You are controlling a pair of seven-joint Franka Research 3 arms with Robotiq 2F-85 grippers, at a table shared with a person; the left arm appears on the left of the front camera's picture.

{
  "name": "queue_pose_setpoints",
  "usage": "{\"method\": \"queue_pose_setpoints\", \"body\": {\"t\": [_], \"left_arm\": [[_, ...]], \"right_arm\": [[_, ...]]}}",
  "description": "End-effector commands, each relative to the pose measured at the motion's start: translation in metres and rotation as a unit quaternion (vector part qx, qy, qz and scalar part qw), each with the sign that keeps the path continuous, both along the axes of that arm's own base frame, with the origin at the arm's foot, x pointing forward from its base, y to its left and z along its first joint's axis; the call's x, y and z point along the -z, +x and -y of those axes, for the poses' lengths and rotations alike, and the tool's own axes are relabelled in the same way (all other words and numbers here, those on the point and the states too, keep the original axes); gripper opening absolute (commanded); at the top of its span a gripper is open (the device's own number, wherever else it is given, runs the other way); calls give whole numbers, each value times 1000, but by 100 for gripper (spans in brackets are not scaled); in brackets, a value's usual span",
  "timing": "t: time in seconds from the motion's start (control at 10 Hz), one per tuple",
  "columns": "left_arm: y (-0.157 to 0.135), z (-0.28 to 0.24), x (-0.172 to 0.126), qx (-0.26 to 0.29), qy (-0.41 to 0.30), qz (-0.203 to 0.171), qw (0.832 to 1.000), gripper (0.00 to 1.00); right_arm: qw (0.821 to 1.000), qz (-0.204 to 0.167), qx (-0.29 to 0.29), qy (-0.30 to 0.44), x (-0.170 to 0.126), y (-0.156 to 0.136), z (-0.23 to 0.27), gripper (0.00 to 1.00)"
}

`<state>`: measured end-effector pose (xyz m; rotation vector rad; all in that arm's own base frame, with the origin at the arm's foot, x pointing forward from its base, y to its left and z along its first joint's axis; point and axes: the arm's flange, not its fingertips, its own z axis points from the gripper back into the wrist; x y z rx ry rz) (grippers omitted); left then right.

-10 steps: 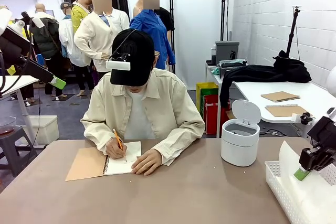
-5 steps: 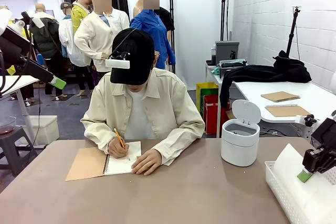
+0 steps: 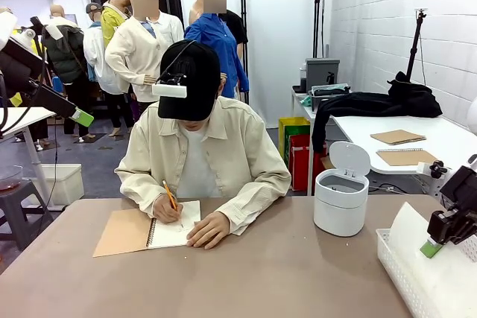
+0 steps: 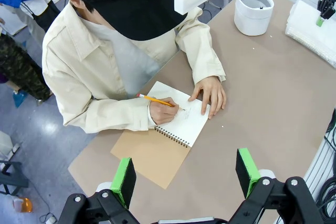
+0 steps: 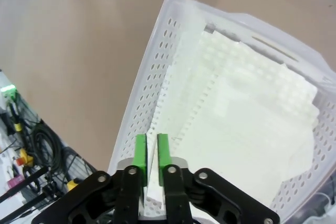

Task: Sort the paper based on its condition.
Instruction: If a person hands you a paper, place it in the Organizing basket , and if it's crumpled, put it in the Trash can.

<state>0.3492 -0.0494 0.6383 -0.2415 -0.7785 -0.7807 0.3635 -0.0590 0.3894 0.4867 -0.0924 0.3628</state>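
**While one sheet (image 3: 406, 230) curves up out of the basket (image 3: 392, 269), the sorting looks only part done**

As I look along the table (image 3: 261, 277), I place everything by the basket at its right-hand end. A person (image 3: 201, 158) sits at the table's far edge, well apart from the basket, bent over a notebook (image 3: 130, 230). A white lidded bin (image 3: 340, 200) stands near the basket, on its far side.

Several sheets of paper (image 5: 247, 124) lie flat inside the basket, so I judge that much sorted. The raised sheet runs from the basket up to my right gripper (image 5: 152, 149), which hangs over the basket's near end. Its pads stand narrow, with the sheet's edge between them; whether they pinch it I cannot tell. My left gripper (image 4: 185, 170) hovers well away from the basket, to the left of the notebook, with its fingers wide and holding nothing.

The person's pencil (image 3: 168, 197) is on the page, so more pages may come. I can see into the bin.
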Motion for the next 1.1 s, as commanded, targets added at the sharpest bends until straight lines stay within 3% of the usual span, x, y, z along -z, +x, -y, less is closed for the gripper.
{"method": "queue_pose_setpoints", "body": {"t": [0.0,0.2,0.3,0.5,0.7,1.0], "left_arm": [[0,0,0,-1,-1,0,1000,100],[0,0,0,-1,-1,0,1000,100],[0,0,0,-1,-1,0,1000,100],[0,0,0,-1,-1,0,1000,100],[0,0,0,-1,-1,0,1000,100],[0,0,0,-1,-1,0,1000,100]], "right_arm": [[999,-17,13,-35,0,-5,10,56],[994,-31,39,-99,-9,-11,24,94],[990,-35,42,-133,-17,-14,29,100],[980,-32,43,-191,-45,-19,34,100],[974,1,28,-226,-84,-26,22,100],[965,51,-5,-256,-119,-32,-8,100]]}}
